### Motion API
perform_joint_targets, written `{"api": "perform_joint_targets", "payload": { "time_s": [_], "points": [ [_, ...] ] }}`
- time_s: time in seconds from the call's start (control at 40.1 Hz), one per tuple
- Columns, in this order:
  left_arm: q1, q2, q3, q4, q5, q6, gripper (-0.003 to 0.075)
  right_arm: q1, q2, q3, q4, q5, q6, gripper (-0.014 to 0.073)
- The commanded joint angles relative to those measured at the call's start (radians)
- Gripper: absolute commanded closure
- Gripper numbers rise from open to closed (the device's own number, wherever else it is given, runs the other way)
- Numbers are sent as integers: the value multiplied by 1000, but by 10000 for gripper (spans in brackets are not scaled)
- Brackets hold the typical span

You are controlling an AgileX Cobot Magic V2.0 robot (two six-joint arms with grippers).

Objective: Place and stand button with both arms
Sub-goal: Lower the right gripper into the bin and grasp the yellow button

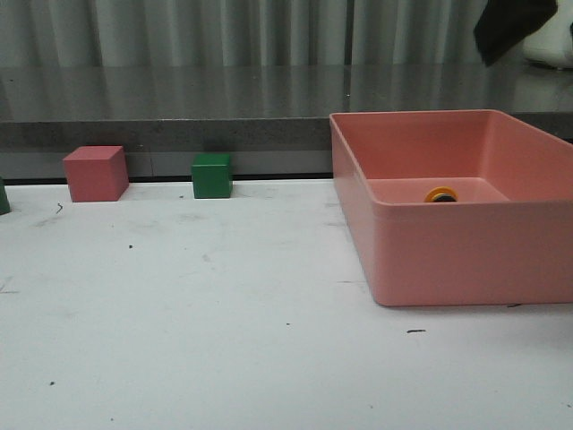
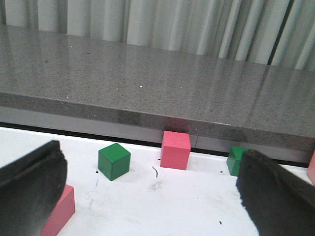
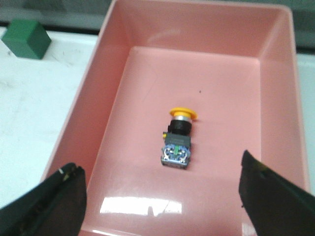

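Observation:
The button (image 3: 178,140) lies on its side on the floor of the pink bin (image 3: 118,59), yellow cap toward the far wall and bluish terminals toward my right gripper. In the front view only its yellow cap (image 1: 440,194) shows above the bin's near wall (image 1: 466,251). My right gripper (image 3: 160,189) is open and empty above the bin's near end, with the button between and beyond its fingers. My left gripper (image 2: 150,169) is open and empty over the white table, away from the bin. A black part of an arm (image 1: 510,27) shows at the top right.
A pink cube (image 1: 95,173) and a green cube (image 1: 212,175) stand at the table's back edge, below a grey ledge (image 1: 179,107). The left wrist view shows two green cubes (image 2: 114,161) (image 2: 237,160), a pink cube (image 2: 175,149) and another pink block (image 2: 61,211) by the left finger.

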Motion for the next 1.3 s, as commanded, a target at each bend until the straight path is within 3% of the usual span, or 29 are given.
{"api": "perform_joint_targets", "payload": {
  "time_s": [0.0, 0.473, 0.697, 0.922, 1.046, 1.171, 1.27],
  "points": [
    [1, 13, -34, -2, -69, 1, 47, 1, 78, -124, 11, 53, 8, -52],
    [1, 13, -34, -2, -67, 1, 47, -13, 575, -544, 13, 344, 100, -52],
    [1, 13, -34, -2, -65, 1, 47, -38, 711, -694, 15, 433, 104, -52],
    [1, 13, -34, -2, -65, 1, 47, -46, 775, -745, 22, 463, 105, -43],
    [1, 13, -34, -2, -65, 1, 47, -46, 775, -745, 32, 474, 105, 92],
    [1, 13, -34, -2, -65, 1, 47, -46, 775, -745, 33, 480, 105, 312],
    [1, 13, -34, -2, -65, 1, 47, -46, 775, -745, 33, 483, 105, 386]
  ]
}}
